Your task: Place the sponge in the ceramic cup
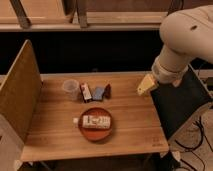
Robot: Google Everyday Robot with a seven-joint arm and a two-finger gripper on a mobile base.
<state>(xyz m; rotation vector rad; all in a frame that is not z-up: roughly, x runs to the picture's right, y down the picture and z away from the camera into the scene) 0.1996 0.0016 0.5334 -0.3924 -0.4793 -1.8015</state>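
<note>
Wooden worktop: the ceramic cup stands back-left, with a bluish block, probably the sponge, near its right. The gripper hangs farther right, over the edge; I cannot tell its hold.

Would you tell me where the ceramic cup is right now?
In the camera view the ceramic cup stands at the back left of the table, just left of a red-and-white packet; the gripper hangs near its right edge.

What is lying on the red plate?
A light bottle with a white cap lies on the red plate, covering its centre. The gripper hovers above the right edge of the table.
</note>
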